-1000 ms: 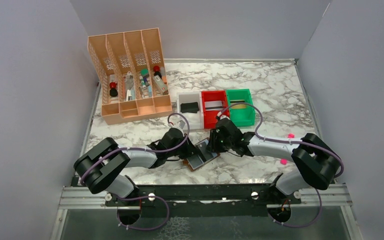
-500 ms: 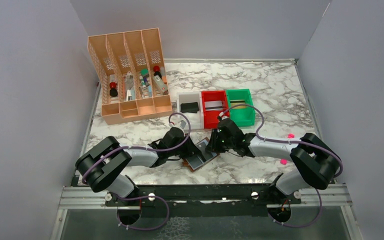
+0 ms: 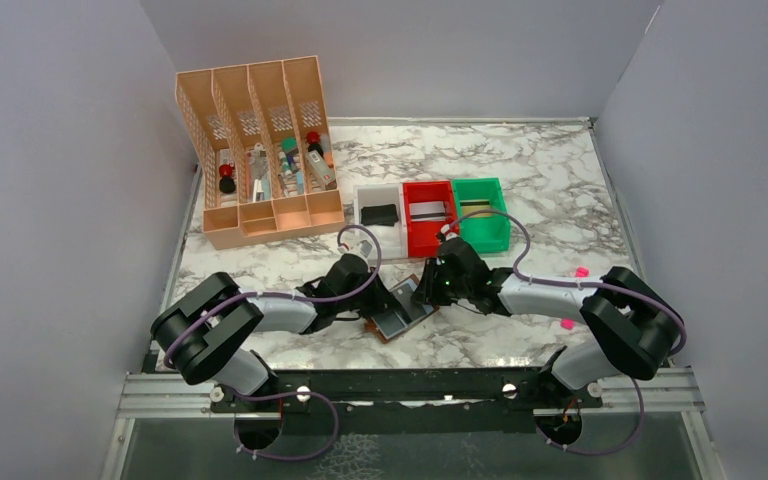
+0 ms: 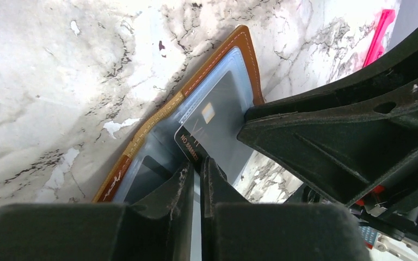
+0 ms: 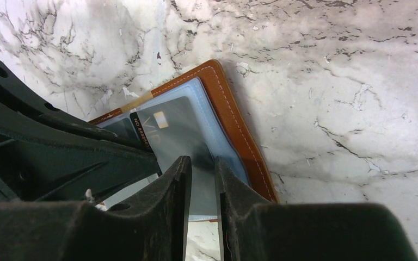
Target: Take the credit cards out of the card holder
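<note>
The brown card holder lies open on the marble between both arms, clear sleeves up. A dark grey credit card with a gold chip sits in the far sleeve. Its lettered corner sticks out toward my left gripper, whose jaws are pinched onto that corner with only a sliver between them. My right gripper comes from the other side. Its jaws are slightly apart, tips down on the sleeve at the holder's far end.
A white bin, a red bin and a green bin stand just behind the holder. A peach desk organizer with small items stands at the back left. Pink bits lie by the right arm.
Both arms have stayed almost in place over the holder. The right gripper has edged slightly away from the left one.
</note>
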Controlling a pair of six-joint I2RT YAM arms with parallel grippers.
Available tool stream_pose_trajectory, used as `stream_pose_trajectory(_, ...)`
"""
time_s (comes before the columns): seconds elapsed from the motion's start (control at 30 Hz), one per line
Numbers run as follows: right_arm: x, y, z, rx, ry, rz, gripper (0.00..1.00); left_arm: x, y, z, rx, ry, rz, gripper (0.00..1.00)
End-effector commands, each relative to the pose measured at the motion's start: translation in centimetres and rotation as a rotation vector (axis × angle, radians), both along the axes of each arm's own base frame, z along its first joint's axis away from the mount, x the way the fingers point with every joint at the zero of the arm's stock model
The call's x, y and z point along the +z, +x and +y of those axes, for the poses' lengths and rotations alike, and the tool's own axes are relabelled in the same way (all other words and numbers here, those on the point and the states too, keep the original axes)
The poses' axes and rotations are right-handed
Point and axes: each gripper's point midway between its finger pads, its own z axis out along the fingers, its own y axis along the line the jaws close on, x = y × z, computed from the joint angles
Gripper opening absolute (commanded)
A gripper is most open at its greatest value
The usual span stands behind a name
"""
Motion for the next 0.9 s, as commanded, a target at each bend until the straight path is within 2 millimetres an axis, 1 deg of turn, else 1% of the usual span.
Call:
stream_pose_trajectory(0.0, -3.3, -3.9, -1.1, 0.043, -0.063, 0.152, 0.27, 1.1, 0.5, -0.7, -0.006, -0.028, -0.040, 0.06)
stream_pose_trajectory(0.07, -3.2, -3.5, -1.4, 0.020, -0.080, 0.139, 0.28, 1.2, 0.4, -0.4, 0.001, -0.028, -0.044, 0.01)
stream_pose_trajectory(0.1, -3.2, -3.3, -1.6, 0.009, -0.088, 0.134, 0.28, 1.3, 0.4, -0.4, 0.000, -0.029, -0.047, 0.00)
stream_pose_trajectory(0.23, -2.8, -2.7, -2.4, -0.034, -0.112, 0.104, 0.31, 1.5, 0.0, -0.1, -0.012, -0.032, -0.054, 0.00)
stream_pose_trajectory(0.4, -2.3, -2.6, -2.8, -0.053, -0.115, 0.086, 0.31, 1.9, -0.1, 0.4, -0.032, -0.014, -0.065, 0.00)
stream_pose_trajectory(0.63, -1.7, -2.7, -2.0, -0.027, -0.077, 0.085, 0.32, 3.3, 1.0, 1.4, -0.051, 0.040, -0.086, 0.00)
stream_pose_trajectory(0.77, -1.4, -2.9, -1.2, 0.014, -0.038, 0.081, 0.32, 2.9, 1.2, 1.8, -0.070, 0.081, -0.075, 0.00)
stream_pose_trajectory(0.87, -1.0, -3.3, -0.2, 0.064, 0.007, 0.086, 0.31, 2.4, 0.8, 1.1, -0.094, 0.045, -0.059, 0.00)
